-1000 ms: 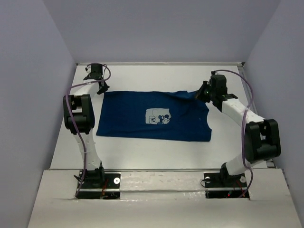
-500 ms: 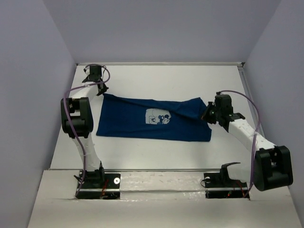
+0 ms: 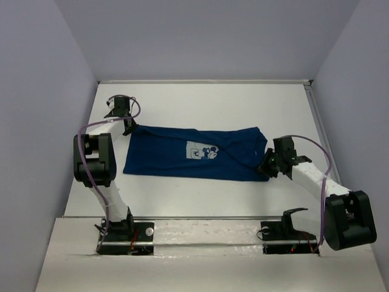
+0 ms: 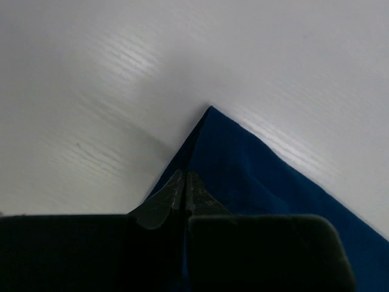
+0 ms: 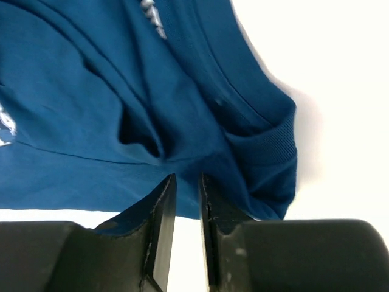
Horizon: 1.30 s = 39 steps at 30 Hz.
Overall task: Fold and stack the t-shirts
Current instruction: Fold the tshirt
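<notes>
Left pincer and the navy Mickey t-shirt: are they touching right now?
Touching. The left wrist view shows the left pincer shut on the edge of the navy Mickey t-shirt, just behind its pointed corner.

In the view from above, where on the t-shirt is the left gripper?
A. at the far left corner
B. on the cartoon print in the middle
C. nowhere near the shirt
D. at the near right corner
A: the left gripper sits at the far left corner of the t-shirt, and its wrist view shows closed fingers on that blue corner.
</notes>
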Motion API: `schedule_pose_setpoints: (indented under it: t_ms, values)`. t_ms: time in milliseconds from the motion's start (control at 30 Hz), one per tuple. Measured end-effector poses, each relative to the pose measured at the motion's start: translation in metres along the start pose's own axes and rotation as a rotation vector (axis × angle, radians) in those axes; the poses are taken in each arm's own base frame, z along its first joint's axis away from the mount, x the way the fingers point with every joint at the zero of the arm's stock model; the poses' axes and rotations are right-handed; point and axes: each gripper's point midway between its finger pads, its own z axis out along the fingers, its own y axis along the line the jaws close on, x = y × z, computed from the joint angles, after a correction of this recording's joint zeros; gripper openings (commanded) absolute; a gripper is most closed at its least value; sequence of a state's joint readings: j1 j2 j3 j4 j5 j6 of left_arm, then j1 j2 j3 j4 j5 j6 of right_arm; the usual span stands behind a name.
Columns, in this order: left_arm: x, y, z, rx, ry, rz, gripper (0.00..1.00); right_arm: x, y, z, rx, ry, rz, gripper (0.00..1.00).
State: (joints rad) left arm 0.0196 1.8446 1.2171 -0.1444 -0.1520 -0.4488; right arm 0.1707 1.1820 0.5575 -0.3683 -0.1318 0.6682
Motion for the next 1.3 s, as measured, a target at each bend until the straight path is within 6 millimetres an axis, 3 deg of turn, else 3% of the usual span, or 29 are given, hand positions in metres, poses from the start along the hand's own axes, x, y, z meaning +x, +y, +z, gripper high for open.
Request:
schedule_pose_setpoints:
  t_ms: [167, 233, 400, 700, 800, 933, 1067, 1200, 1300]
  values:
    - [0.019, 0.012, -0.005, -0.02, 0.029, 0.002, 0.0, 0.006, -0.004, 0.0, 0.012, 0.013, 0.008, 0.32]
    - [0.017, 0.012, -0.006, -0.018, 0.024, 0.001, 0.0, 0.003, -0.002, -0.003, 0.0, 0.001, 0.002, 0.38]
    - [0.009, 0.012, -0.012, -0.021, -0.006, -0.001, 0.0, -0.005, 0.011, -0.011, -0.052, -0.023, -0.048, 0.4]
    - [-0.004, 0.032, -0.016, -0.117, -0.06, 0.006, 0.0, -0.065, 0.064, -0.015, -0.139, -0.107, -0.196, 0.47]
    - [-0.01, 0.034, -0.023, -0.122, -0.085, 0.013, 0.0, -0.075, 0.084, -0.007, -0.163, -0.107, -0.234, 0.51]
    - [-0.024, 0.036, -0.035, -0.131, -0.13, 0.023, 0.09, -0.075, 0.1, 0.014, -0.177, -0.082, -0.261, 0.54]
    - [-0.016, 0.045, -0.033, -0.16, -0.126, 0.033, 0.35, -0.079, 0.101, 0.036, -0.144, -0.055, -0.262, 0.59]
    - [0.009, 0.063, -0.029, -0.203, -0.064, 0.048, 0.35, -0.084, 0.103, 0.052, -0.12, -0.046, -0.267, 0.6]
    - [0.009, 0.064, -0.032, -0.205, -0.061, 0.046, 0.36, -0.085, 0.108, 0.06, -0.119, -0.036, -0.281, 0.59]
